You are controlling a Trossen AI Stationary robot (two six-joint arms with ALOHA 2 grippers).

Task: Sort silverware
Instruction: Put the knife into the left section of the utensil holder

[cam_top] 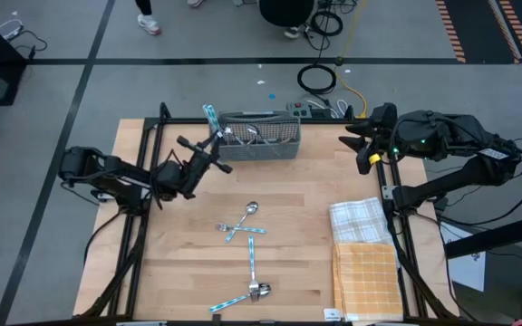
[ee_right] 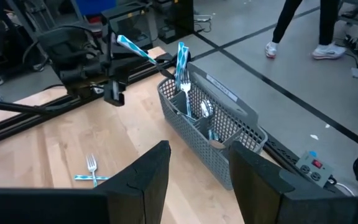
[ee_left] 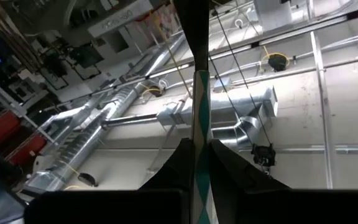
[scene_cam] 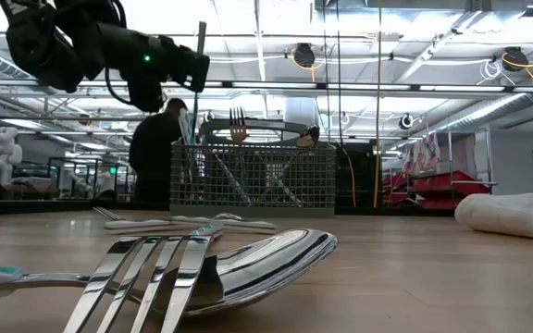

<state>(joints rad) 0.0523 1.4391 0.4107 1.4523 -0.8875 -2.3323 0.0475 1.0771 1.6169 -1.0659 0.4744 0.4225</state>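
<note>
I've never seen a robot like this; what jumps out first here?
The left gripper holds a blue-handled utensil beside the grey basket at the table's far edge. Loose silverware lies crossed mid-table. The right gripper waits open at the far right corner.

Table (cam_top: 297, 199): pale blond wood, black frame rails. Basket (cam_top: 261, 143): grey mesh. Silverware (cam_top: 240, 223): shiny silver, several handles light blue with a white zigzag pattern; same on the piece in the left gripper (cam_top: 214, 145). Both arms black. Cloth (cam_top: 359, 220): white with grey check. Second cloth (cam_top: 367, 281): orange-yellow with fine check. Floor grey, black lines.
</note>
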